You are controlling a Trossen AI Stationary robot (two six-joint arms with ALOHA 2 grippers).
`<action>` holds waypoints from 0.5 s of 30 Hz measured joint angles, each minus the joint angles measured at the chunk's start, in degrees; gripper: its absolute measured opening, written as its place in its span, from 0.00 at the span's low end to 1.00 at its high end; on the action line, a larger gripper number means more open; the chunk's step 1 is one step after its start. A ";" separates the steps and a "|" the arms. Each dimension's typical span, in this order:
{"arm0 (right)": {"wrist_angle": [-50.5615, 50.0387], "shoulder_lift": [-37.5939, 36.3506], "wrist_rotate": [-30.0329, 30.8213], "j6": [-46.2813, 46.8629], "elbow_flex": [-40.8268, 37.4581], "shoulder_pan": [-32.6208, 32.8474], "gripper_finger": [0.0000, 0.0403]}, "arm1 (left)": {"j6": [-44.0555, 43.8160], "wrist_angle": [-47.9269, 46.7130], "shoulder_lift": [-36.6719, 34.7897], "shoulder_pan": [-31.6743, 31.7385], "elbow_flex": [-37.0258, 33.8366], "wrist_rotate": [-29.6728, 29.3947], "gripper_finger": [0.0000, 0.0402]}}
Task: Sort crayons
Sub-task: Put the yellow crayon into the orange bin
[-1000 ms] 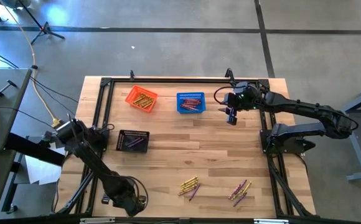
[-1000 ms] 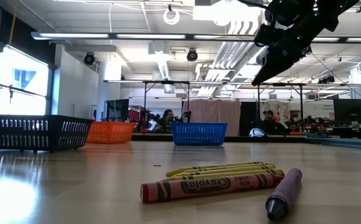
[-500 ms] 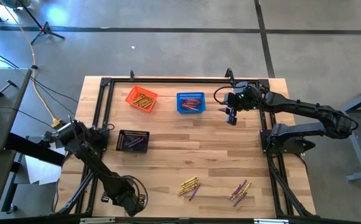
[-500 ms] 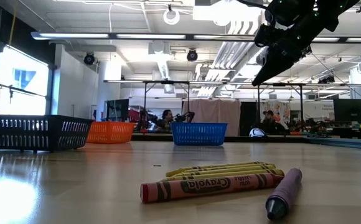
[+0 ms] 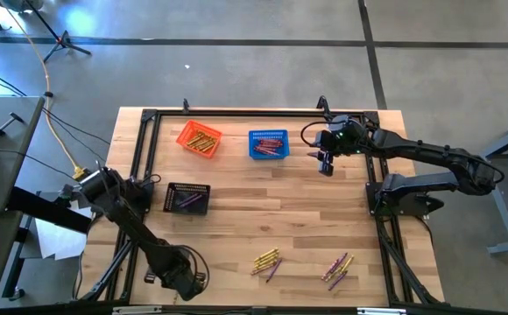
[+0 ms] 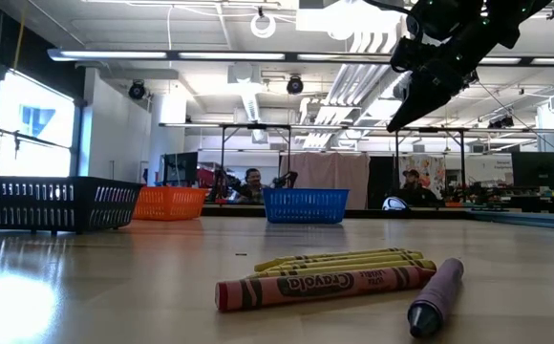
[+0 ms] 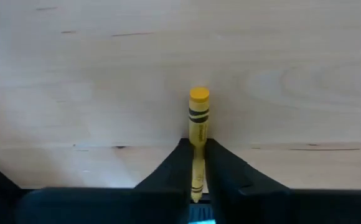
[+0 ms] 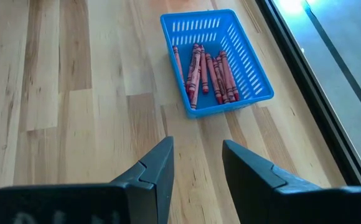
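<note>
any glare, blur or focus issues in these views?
Low view: glare patch on the table at near left, bright window beside it; near purple crayon soft. High view: glare on the floor at top left. Left wrist view: yellow crayon sharp between the left hand's fingers. Right wrist view: glare at top right, blue basket clear.

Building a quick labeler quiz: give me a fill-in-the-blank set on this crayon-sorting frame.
1. The left gripper has its fingers closed on a ____ crayon.
2. The blue basket holds only ____ crayons.
3. The right gripper hovers near the blue basket with its fingers ____.
4. The yellow crayons already sorted lie in the ____ basket.

Missing words: yellow; red; open; orange
</note>
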 joint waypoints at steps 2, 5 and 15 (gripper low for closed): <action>-0.01 0.01 -0.02 0.00 0.00 0.00 0.31 | 0.37 -0.02 0.00 0.22 -0.02 0.06 0.02; 0.00 0.00 0.00 -0.01 0.00 0.00 0.31 | 0.39 0.03 0.07 1.04 -0.05 0.97 0.01; 0.00 0.01 -0.01 -0.02 0.00 0.00 0.31 | 2.80 0.44 -0.89 3.56 -0.26 -1.02 0.00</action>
